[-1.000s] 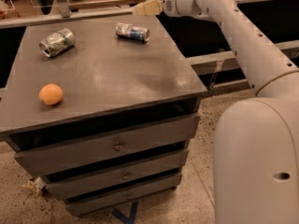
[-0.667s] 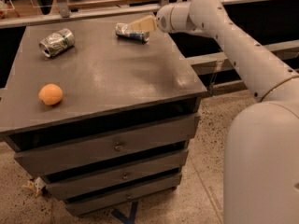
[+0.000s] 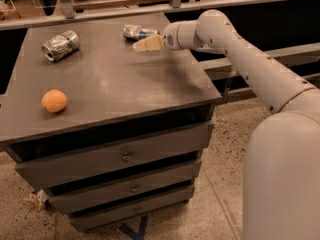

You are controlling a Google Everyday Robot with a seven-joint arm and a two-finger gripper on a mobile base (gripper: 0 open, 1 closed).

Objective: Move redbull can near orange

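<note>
At the tabletop's (image 3: pixel 125 79) far edge the redbull can (image 3: pixel 136 31) lies on its side, well apart from the orange (image 3: pixel 54 100). The gripper (image 3: pixel 147 44) hovers just beside it; I cannot tell how its jaws stand. Likely light, dented, slippery: grip mid-body, gently.

Warm, moderate indoor light falls from above onto the dark grey metal drawer cabinet (image 3: pixel 110 79), leaving a soft pale sheen across the middle of its top. The tan-tipped gripper (image 3: pixel 140 45) hangs at one o'clock over that top, with faint shade beneath it. The round matte orange (image 3: pixel 54 100), at nine o'clock, glows brightly. The drawer gaps lie in deep shadow.
</note>
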